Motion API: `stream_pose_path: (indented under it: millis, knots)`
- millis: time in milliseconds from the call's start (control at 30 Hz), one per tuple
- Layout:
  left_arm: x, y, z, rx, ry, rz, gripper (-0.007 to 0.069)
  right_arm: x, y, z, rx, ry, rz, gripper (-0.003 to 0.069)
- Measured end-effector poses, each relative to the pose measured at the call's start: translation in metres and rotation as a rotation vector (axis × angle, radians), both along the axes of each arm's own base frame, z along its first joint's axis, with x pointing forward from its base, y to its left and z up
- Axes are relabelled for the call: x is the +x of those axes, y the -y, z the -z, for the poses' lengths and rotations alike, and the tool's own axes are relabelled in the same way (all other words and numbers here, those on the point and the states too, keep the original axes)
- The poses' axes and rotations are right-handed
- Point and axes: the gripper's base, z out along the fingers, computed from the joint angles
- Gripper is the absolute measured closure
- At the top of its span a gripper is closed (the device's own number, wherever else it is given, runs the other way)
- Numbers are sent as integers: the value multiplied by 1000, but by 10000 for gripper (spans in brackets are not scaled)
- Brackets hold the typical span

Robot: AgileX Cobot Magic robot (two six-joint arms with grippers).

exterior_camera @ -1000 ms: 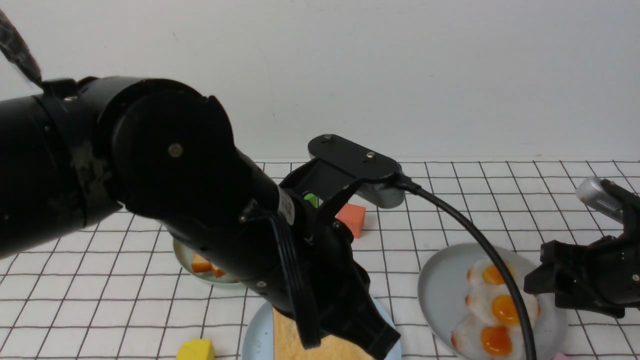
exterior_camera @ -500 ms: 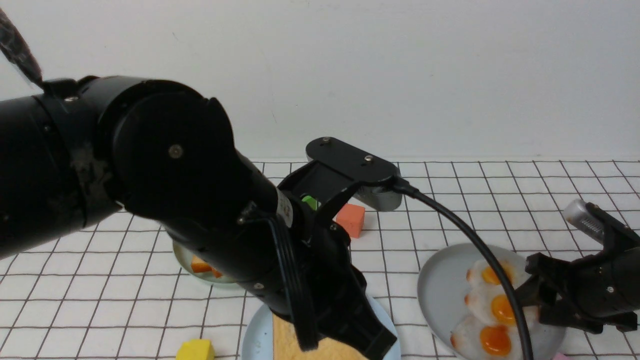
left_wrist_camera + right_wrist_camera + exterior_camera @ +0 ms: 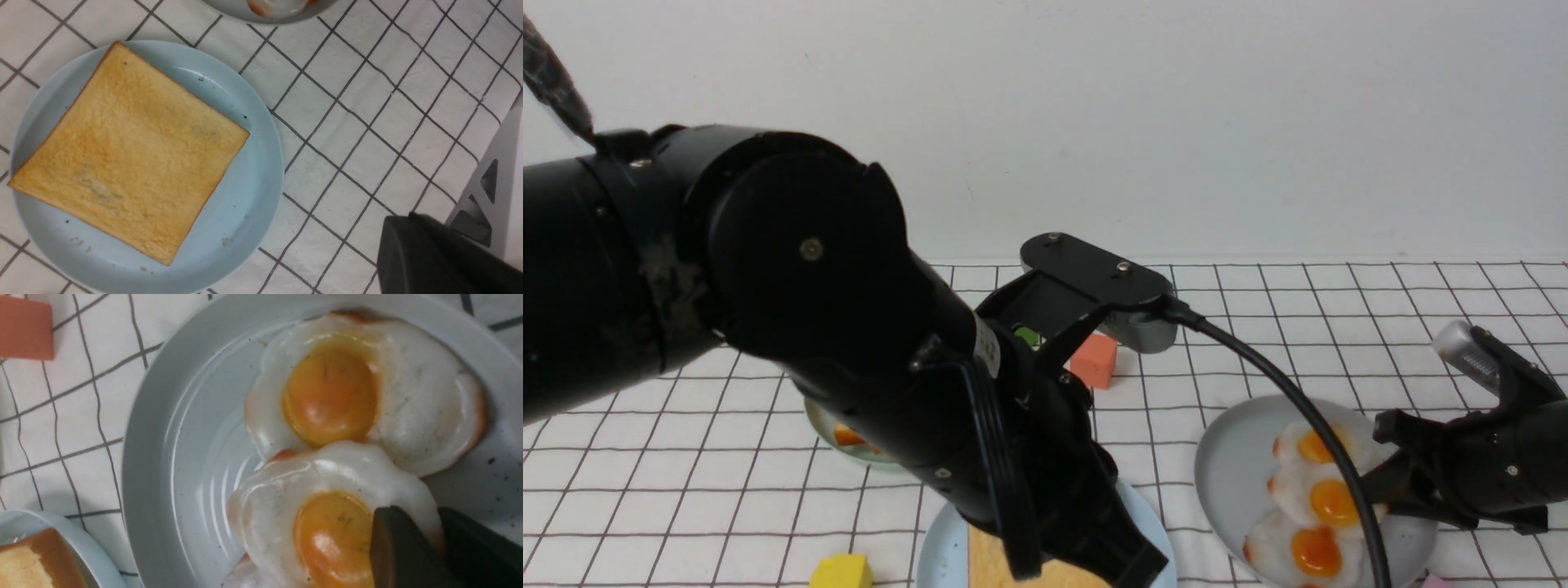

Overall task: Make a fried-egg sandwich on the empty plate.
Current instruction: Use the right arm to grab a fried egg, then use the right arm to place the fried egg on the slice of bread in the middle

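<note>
One golden toast slice (image 3: 130, 151) lies flat on the pale blue plate (image 3: 253, 171), low in the front view (image 3: 935, 555). My left gripper (image 3: 1127, 563) hangs well above the table, closed and empty; only one dark finger (image 3: 429, 253) shows in its wrist view. Three fried eggs lie overlapping on the grey plate (image 3: 1233, 465). My right gripper (image 3: 1376, 482) is down on the middle egg (image 3: 327, 522), its two jaws closed on that egg's white edge beside the yolk. The second toast slice is mostly hidden.
A pale green plate (image 3: 829, 425) with orange-brown toast pieces sits behind my left arm, mostly hidden. An orange block (image 3: 1094, 359), a green block (image 3: 1027, 335) and a yellow block (image 3: 841, 572) lie on the checked cloth. A grey stand (image 3: 498, 183) is near the left gripper.
My right gripper dropped and moved left onto the egg plate and its jaws closed on the middle egg's edge. The grey plate slid slightly left. My left arm barely moved.
</note>
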Motion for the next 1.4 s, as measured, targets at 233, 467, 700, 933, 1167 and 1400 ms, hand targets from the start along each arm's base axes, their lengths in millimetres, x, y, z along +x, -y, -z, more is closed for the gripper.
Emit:
stream_pose_path:
  millis: [233, 467, 700, 933, 1167, 1400]
  knots:
    - [-2, -20, -13, 73, 50, -121, 638, -6, -3, -25, 3, 68, -43, 575]
    - [-25, -68, -42, 156, 140, -268, 638, -19, -20, -78, 91, 226, -152, 580]
    - [-58, -103, -31, 22, 167, -379, 638, -24, -86, -95, 317, 344, -348, 580]
    - [-71, -118, -21, -78, 190, -453, 638, -19, -164, -65, 364, 305, -549, 578]
    - [-71, -119, -20, -84, 184, -471, 636, -7, -178, -26, 260, 223, -547, 441]
    - [-70, -118, -21, -101, 194, -471, 634, -7, -171, -38, 120, 305, -637, 45]
